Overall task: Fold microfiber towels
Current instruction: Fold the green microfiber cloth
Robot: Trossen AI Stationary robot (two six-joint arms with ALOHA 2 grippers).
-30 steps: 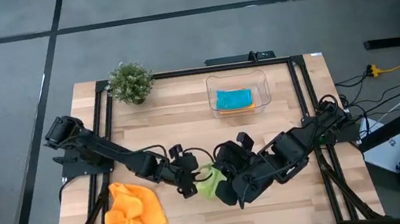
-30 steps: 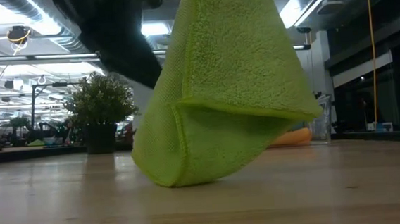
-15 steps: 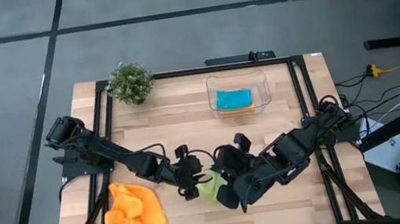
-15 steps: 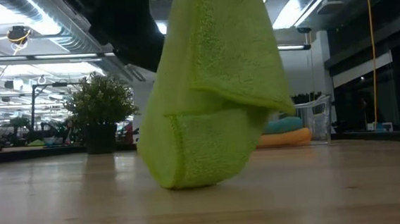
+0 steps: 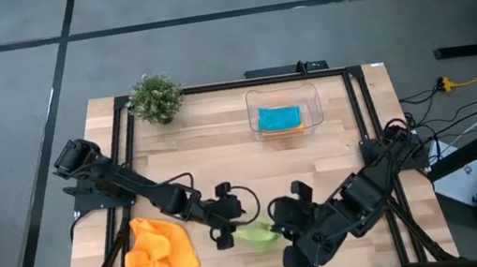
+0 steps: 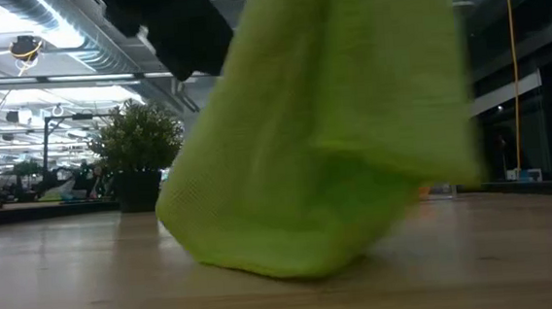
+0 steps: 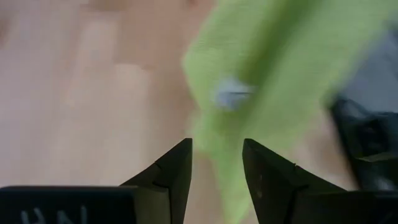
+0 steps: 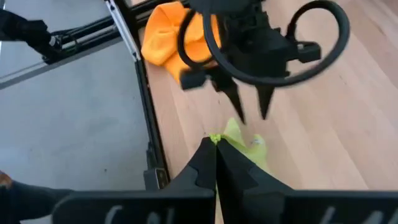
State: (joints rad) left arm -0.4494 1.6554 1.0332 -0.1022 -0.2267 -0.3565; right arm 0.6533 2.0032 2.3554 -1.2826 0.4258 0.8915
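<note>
Right pincer clamped shut on an edge of the lime green towel, fingers pressed together with the green hem pinched at their tips. Left pincer parted to a middling gap, holding nothing, tips poised just beside the towel's other end; in the left wrist view the green cloth lies ahead of the two fingers, apparently not between them.

Lime green towel drawn into a narrow strip between the two pincers, long axis running across the bench from the left pincer toward the right one, one end lifted by the right pincer, the lower part sagging onto the wood in the low view.

Relative to the lime green towel: orange towel crumpled in a heap on the left arm's side, near the bench's front corner; clear plastic tub well apart toward the back of the bench, holding a folded teal blue towel with an orange edge showing beneath it; small potted plant at the back left corner, well apart.
</note>
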